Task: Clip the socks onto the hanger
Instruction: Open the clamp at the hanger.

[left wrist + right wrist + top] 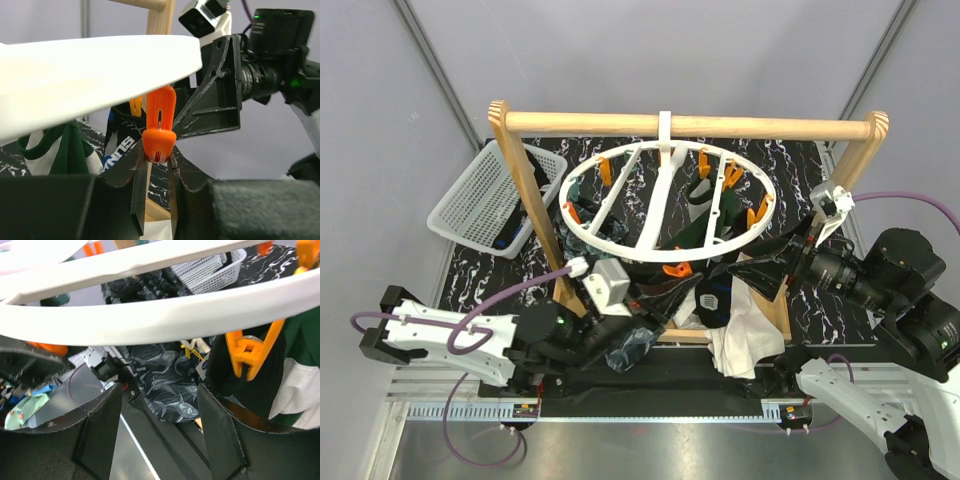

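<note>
The hanger (665, 205), a white ring with orange pegs, hangs from the wooden rail (690, 124). My left gripper (665, 288) is under its near rim; in the left wrist view (158, 157) its jaws press both sides of an orange peg (159, 142) hanging from the ring (90, 70). My right gripper (765, 262) is open and empty (160, 410) beside the ring's right edge. A dark green sock (705, 225) and a black sock (250, 385) hang clipped. A crumpled, see-through plastic bag lies below.
A white mesh basket (485, 200) stands at the far left. A white cloth (745, 335) and dark socks (715, 300) lie under the ring's near side. The wooden frame's posts (535, 215) flank the hanger.
</note>
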`<move>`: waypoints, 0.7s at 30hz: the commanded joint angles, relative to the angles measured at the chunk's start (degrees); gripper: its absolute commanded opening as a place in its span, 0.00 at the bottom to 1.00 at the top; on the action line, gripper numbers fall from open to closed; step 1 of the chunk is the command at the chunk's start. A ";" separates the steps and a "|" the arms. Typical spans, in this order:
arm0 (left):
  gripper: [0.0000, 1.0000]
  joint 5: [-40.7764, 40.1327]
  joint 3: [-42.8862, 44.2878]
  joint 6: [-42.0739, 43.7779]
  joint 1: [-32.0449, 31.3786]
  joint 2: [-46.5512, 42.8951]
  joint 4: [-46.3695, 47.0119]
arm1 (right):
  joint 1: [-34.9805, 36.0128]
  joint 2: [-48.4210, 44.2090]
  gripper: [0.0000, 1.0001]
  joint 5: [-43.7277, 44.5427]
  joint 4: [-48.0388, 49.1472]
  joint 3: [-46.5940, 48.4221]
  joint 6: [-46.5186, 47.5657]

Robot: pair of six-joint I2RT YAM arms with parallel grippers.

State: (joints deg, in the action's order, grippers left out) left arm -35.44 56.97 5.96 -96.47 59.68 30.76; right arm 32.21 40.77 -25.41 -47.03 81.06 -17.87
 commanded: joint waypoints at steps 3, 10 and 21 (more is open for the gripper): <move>0.00 -22.00 14.70 4.58 -3.02 12.00 -1.84 | 0.14 -0.26 0.71 6.16 1.15 3.14 -0.07; 0.00 -29.77 26.25 13.63 -5.84 24.51 -1.85 | 0.14 -0.78 0.78 8.27 -2.28 7.70 3.80; 0.00 -28.90 28.99 16.63 -6.54 28.03 -1.41 | 0.14 0.27 0.90 -2.01 -5.27 11.76 12.42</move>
State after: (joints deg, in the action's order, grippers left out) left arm -64.77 83.48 20.82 -102.43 87.50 28.38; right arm 32.21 39.44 -22.20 -51.99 91.79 -9.67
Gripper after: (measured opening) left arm 0.219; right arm 0.887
